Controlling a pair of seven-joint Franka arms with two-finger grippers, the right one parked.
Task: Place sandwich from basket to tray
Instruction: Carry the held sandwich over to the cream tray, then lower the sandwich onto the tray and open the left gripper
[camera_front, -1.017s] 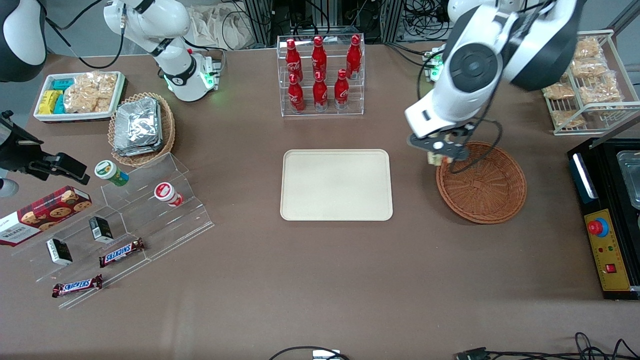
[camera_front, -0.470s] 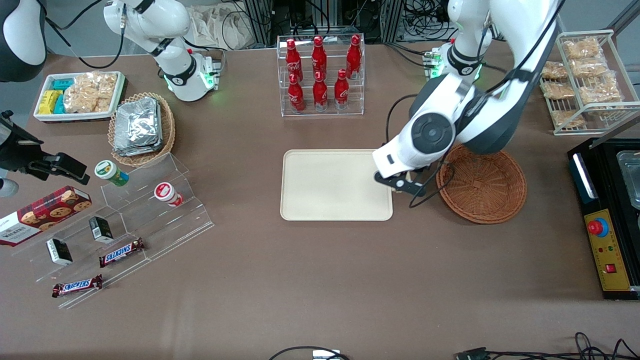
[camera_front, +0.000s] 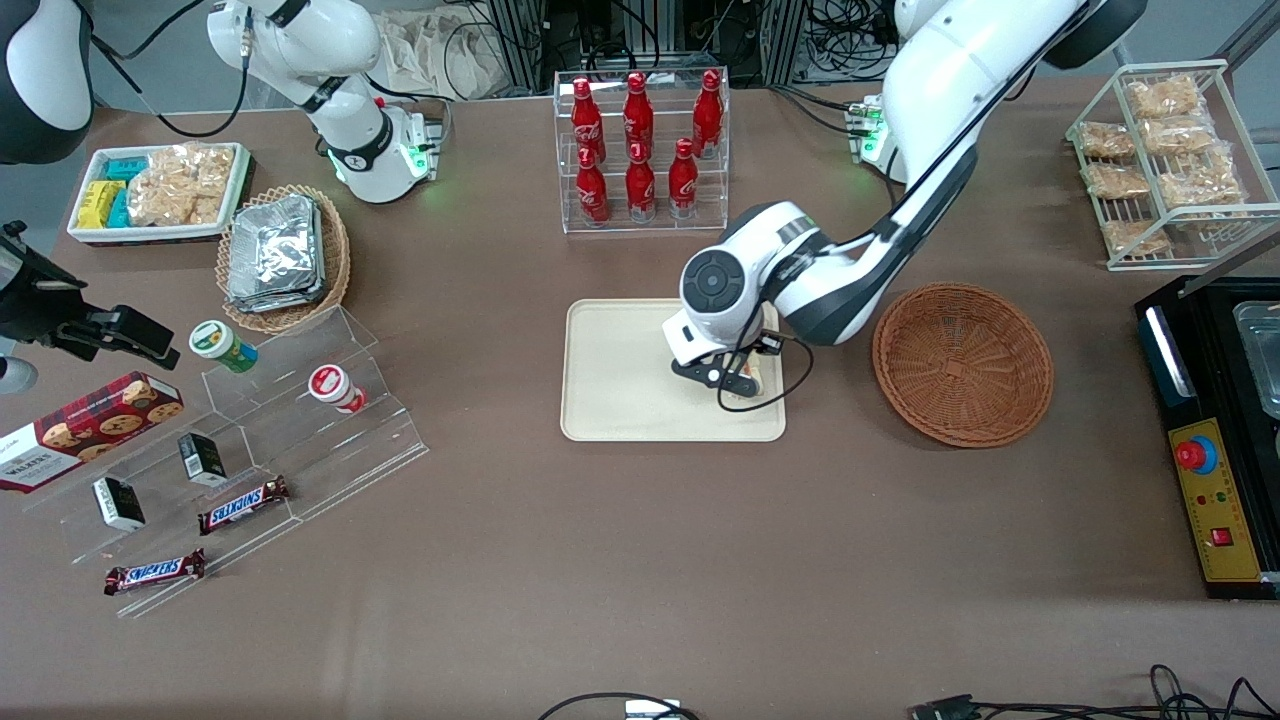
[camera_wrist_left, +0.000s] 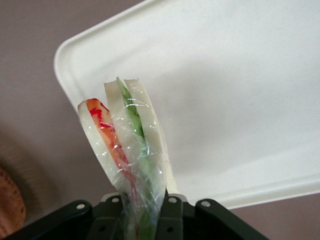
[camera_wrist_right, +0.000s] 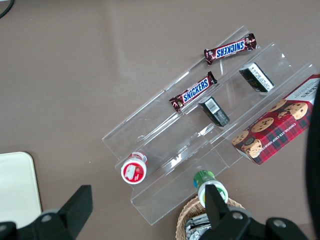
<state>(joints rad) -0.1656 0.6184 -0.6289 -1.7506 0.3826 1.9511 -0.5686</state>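
My left gripper (camera_front: 738, 386) is shut on the sandwich (camera_wrist_left: 127, 135), a plastic-wrapped wedge of pale bread with red and green filling. It holds the sandwich low over the cream-beige tray (camera_front: 620, 400), near the tray's corner closest to the basket. In the front view only a sliver of the sandwich (camera_front: 752, 378) shows under the wrist. The reddish-brown wicker basket (camera_front: 962, 362) stands beside the tray, toward the working arm's end, with nothing in it. The left wrist view shows the gripper (camera_wrist_left: 142, 212), the tray's rim (camera_wrist_left: 65, 55) under the sandwich and an edge of the basket (camera_wrist_left: 9, 207).
A clear rack of red bottles (camera_front: 640, 150) stands farther from the camera than the tray. A white wire rack of snack packs (camera_front: 1165, 160) and a black control box (camera_front: 1215, 440) are at the working arm's end. An acrylic stand with snacks (camera_front: 250, 450) lies toward the parked arm's end.
My left gripper has carried the sandwich from the basket's rim sideways onto the tray's area and come lower over it. The basket now stands uncovered.
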